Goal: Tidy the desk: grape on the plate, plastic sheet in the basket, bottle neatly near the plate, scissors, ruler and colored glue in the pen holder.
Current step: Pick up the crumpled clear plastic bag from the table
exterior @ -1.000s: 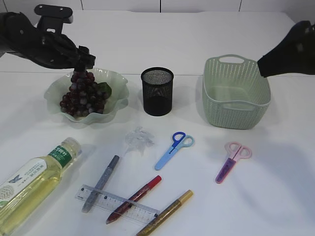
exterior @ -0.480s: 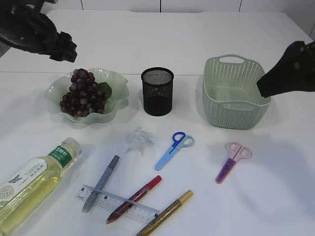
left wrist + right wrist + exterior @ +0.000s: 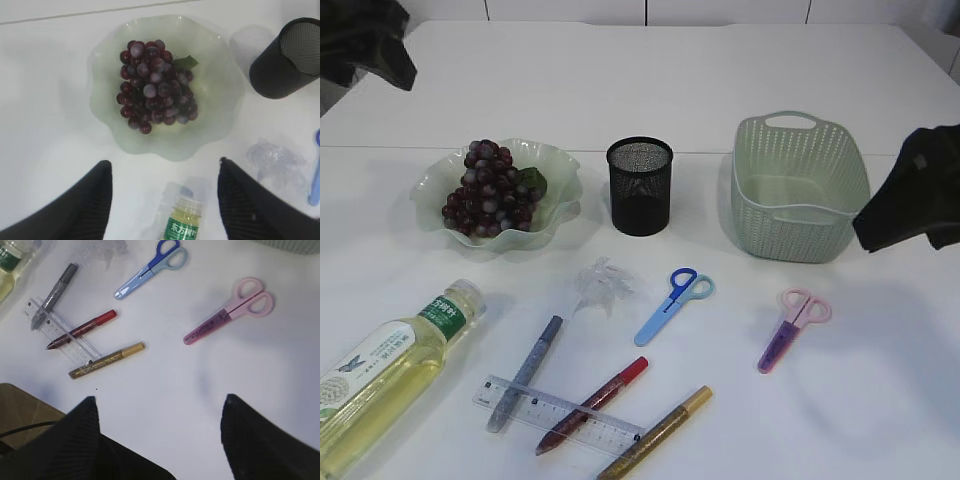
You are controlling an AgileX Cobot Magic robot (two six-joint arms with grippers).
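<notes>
The grape bunch [image 3: 488, 201] lies on the pale green plate [image 3: 560, 170]; it also shows in the left wrist view [image 3: 155, 85]. The crumpled plastic sheet [image 3: 603, 285] lies in front of the black mesh pen holder [image 3: 640, 186]. The bottle [image 3: 390, 370] lies on its side at the front left. Blue scissors [image 3: 674, 303], pink scissors [image 3: 794, 326], a clear ruler [image 3: 560, 414] and three glue pens [image 3: 592, 404] lie on the table. My left gripper [image 3: 162, 167] is open and empty, high above the plate. My right gripper [image 3: 159, 402] is open and empty above the table's front right.
The green basket [image 3: 800, 190] stands at the back right, with nothing showing inside. The table's front edge and a brown floor patch [image 3: 20, 410] show in the right wrist view.
My left arm has let go of the grape bunch on the plate and drawn up and away to the back left. My right arm has come down and forward on the right.
</notes>
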